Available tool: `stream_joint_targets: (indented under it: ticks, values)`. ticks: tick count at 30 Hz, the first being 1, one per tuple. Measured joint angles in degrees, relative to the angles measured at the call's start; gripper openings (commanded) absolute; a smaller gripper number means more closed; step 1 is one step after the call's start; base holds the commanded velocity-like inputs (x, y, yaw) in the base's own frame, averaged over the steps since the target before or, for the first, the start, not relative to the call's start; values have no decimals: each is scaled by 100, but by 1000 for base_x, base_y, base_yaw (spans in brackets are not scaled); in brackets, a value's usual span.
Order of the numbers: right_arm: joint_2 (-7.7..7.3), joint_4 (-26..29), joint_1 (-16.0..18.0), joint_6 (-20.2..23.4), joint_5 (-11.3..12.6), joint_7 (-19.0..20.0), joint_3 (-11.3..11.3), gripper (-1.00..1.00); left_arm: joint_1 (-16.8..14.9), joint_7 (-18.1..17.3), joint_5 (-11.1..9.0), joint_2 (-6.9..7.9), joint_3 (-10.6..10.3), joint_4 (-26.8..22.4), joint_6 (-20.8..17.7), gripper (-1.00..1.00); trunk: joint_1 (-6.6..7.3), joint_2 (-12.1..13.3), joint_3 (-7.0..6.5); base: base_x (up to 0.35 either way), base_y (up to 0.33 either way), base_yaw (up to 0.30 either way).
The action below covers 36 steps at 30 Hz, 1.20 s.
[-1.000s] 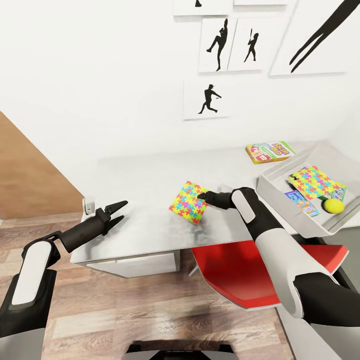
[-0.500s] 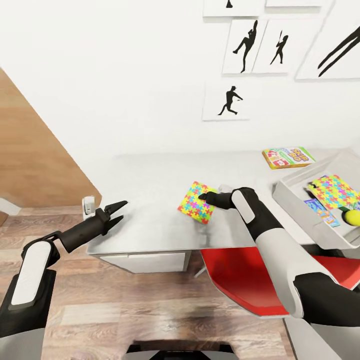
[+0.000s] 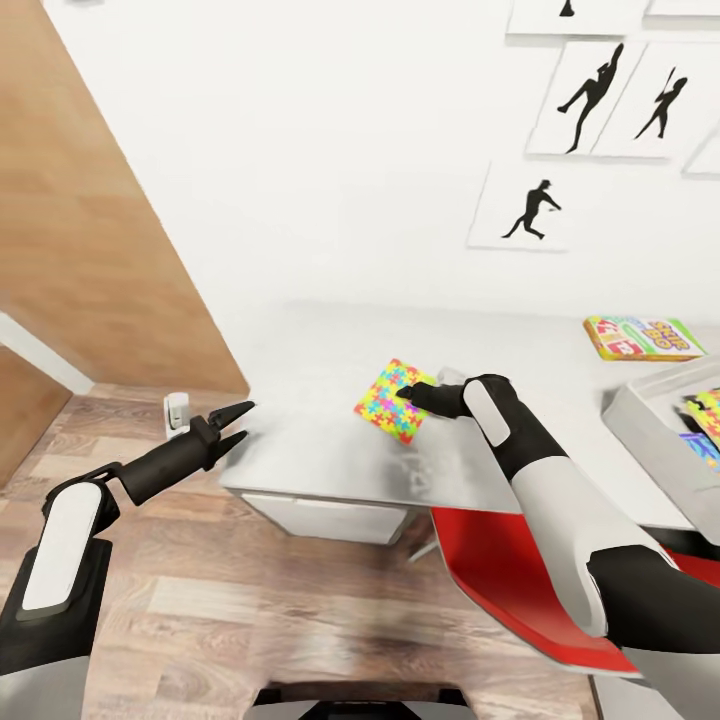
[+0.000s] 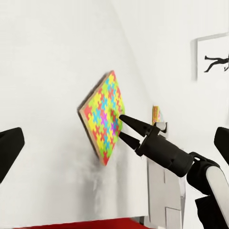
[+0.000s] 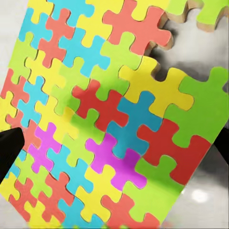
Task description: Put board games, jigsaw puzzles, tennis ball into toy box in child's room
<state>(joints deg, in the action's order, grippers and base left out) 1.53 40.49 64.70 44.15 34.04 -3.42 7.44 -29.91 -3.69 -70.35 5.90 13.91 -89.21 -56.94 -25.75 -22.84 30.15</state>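
Observation:
A jigsaw puzzle (image 3: pixel 383 408) (image 4: pixel 102 119) (image 5: pixel 114 114) of bright interlocking pieces stands tilted up off the pale table (image 3: pixel 320 350). My right gripper (image 3: pixel 403 393) (image 4: pixel 120 127) is open, its fingertips against the puzzle's coloured face. My left gripper (image 3: pixel 245 420) hangs open and empty beyond the table's left corner. The grey toy box (image 3: pixel 650 420) is cut off at the right edge, with another puzzle (image 3: pixel 708 410) just showing inside. A board game (image 3: pixel 643 337) lies flat on the table behind the box. The tennis ball and the bed are out of view.
A red chair (image 3: pixel 500 570) stands under the table's front edge beneath my right arm. A wood panel (image 3: pixel 90 200) fills the left wall, with wood-plank floor (image 3: pixel 250 600) below. Baseball silhouette pictures (image 3: pixel 528 208) hang above the table.
The camera has swung left, so table, toy box and pictures slid right. The puzzle stayed at my right gripper's tips, ending nearer the table's left end. The left arm kept its pose.

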Motion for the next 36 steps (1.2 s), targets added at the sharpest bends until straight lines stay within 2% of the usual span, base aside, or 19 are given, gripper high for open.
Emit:
stream_joint_targets:
  ticks: [25,36]
  values:
    - [-71,14,5,-2,27,0,2,100,-1,3,0,0,0,0,0,100,0,1,1,0,0,290]
    - [-102,16,7,2,-23,1,0,100,0,3,2,-3,-6,0,0,100,1,-1,6,0,0,100]
